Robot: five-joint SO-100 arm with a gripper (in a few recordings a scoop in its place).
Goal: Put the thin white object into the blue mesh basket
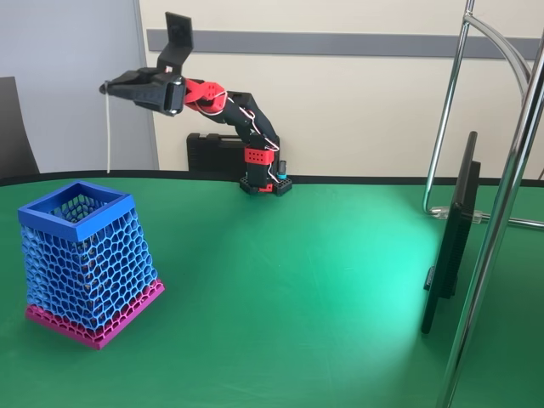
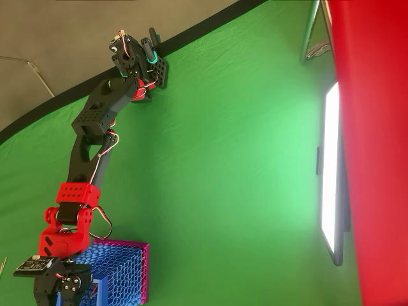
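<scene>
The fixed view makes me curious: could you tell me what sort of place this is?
Probably an office or lab room used for robot demos: a green-covered table, a plain wall with a grey rail, and a metal stand beside a monitor.

Office or lab: green-topped table (image 1: 323, 280), plain wall (grey rail (image 1: 340, 42)), chair (image 1: 13, 127).

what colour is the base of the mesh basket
Magenta pink, under the blue lattice of the basket; clearest in the fixed view.
</scene>
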